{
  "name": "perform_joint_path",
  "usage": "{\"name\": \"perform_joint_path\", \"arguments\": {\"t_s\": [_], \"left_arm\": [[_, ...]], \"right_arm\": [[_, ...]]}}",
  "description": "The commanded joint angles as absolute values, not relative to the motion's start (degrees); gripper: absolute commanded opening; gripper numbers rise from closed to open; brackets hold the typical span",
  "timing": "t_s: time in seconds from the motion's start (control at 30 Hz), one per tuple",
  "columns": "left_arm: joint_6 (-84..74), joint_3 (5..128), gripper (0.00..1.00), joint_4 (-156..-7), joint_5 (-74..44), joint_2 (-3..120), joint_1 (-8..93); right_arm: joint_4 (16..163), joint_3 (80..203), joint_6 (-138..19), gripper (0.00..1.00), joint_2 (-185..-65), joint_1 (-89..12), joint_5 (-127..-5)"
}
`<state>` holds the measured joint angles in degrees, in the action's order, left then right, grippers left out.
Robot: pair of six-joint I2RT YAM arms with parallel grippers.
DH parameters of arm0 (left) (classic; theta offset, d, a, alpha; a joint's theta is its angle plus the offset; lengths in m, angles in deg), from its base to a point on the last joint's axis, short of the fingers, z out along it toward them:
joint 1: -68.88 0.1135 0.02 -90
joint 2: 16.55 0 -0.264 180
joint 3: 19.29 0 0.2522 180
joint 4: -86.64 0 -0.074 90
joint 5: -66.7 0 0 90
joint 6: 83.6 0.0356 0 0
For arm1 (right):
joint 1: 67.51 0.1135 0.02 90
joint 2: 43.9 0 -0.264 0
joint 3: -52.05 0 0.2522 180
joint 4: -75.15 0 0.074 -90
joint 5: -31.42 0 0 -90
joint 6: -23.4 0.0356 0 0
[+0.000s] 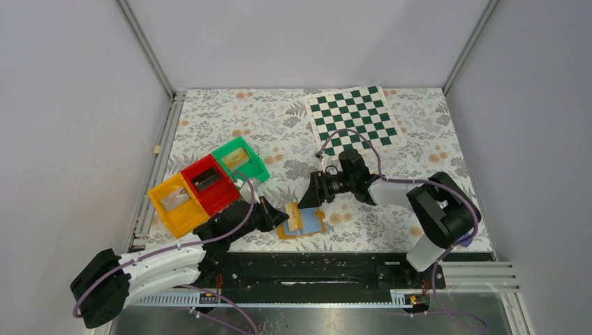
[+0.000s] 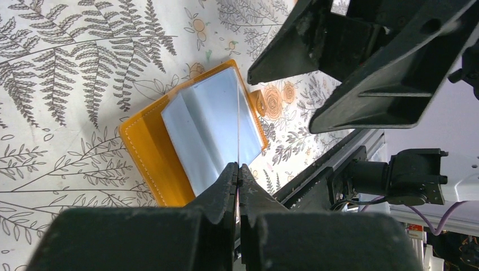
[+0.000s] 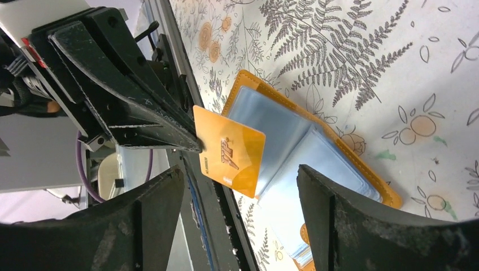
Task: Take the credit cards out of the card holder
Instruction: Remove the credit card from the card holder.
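The card holder (image 1: 312,227) lies open on the floral cloth near the front rail, pale-blue sleeves up inside an orange border (image 2: 148,151). My left gripper (image 1: 283,218) is shut on the middle of one edge of an orange credit card (image 3: 229,151), which it holds on edge just above the holder's left side. In the left wrist view the card shows only as a thin edge (image 2: 238,130) running out from the pinched fingertips (image 2: 238,167). My right gripper (image 1: 311,192) is open, hovering above the holder with nothing between its fingers (image 3: 333,214).
Three small bins stand to the left: orange-yellow (image 1: 174,202), red (image 1: 209,183) and green (image 1: 241,159), each with something inside. A green-and-white chessboard (image 1: 354,117) lies at the back right. The black front rail (image 1: 314,269) runs just below the holder.
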<state>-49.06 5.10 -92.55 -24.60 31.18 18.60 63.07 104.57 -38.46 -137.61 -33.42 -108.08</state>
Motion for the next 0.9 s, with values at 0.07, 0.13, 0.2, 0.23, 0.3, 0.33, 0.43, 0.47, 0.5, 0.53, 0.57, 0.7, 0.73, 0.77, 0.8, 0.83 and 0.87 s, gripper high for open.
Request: {"name": "perform_joint_path", "arguments": {"t_s": [0.07,0.13,0.2,0.23,0.3,0.33,0.43,0.47,0.5,0.53,0.57,0.7,0.73,0.77,0.8,0.83,0.87], "left_arm": [[-49.0,4.5,0.00,-98.7,-21.2,31.2,18.9],[-48.9,4.6,0.00,-98.9,-20.4,31.4,18.8],[-48.4,4.8,0.00,-98.7,-19.4,31.4,18.8],[-48.0,5.0,0.00,-98.3,-19.0,31.3,18.9],[-47.6,5.2,0.00,-97.9,-18.3,31.0,18.9],[-47.5,5.2,0.00,-97.8,-18.1,30.7,18.9],[-47.4,5.3,0.00,-97.6,-17.5,30.1,18.8],[-47.4,5.3,0.00,-97.6,-17.4,30.0,18.8],[-47.5,5.3,0.00,-97.5,-17.2,29.8,18.9],[-47.5,5.2,0.00,-97.6,-17.3,29.5,18.8],[-47.8,4.9,0.00,-98.3,-17.2,29.2,18.9],[-47.6,4.7,0.00,-99.5,-15.9,28.4,18.9],[-47.4,4.8,0.00,-99.3,-15.6,28.3,18.8],[-47.2,5.1,0.00,-98.8,-15.5,28.2,18.8],[-46.9,5.5,0.00,-97.9,-15.5,28.0,18.9],[-46.5,5.9,0.00,-97.1,-15.5,28.0,18.9],[-46.3,6.2,0.00,-96.4,-15.6,27.8,18.9]], "right_arm": [[65.1,108.9,-43.8,0.78,-141.3,-33.3,-114.7],[65.1,109.4,-43.7,0.78,-142.1,-33.3,-114.7],[65.7,109.3,-44.8,0.77,-141.9,-33.3,-115.3],[66.0,109.1,-45.3,0.77,-141.4,-33.4,-115.7],[68.0,109.3,-47.1,0.75,-140.5,-33.3,-116.0],[69.4,109.3,-48.4,0.75,-140.1,-33.4,-116.3],[67.1,107.9,-48.4,0.73,-139.2,-33.3,-117.9],[64.3,107.0,-46.1,0.72,-138.9,-33.3,-119.3],[61.2,106.2,-44.5,0.72,-138.8,-33.3,-120.4],[59.0,105.7,-43.2,0.71,-138.7,-33.3,-121.3],[57.4,105.4,-42.3,0.70,-138.7,-33.3,-121.9],[55.7,105.0,-41.4,0.69,-138.6,-33.2,-121.9],[55.7,105.1,-41.3,0.69,-138.8,-33.2,-121.9],[55.6,105.2,-41.1,0.68,-138.9,-33.2,-122.0],[55.2,105.0,-40.8,0.66,-138.9,-33.3,-122.2],[54.2,104.8,-40.2,0.64,-138.7,-33.3,-122.4],[52.9,104.5,-39.2,0.59,-138.5,-33.2,-122.5]]}}
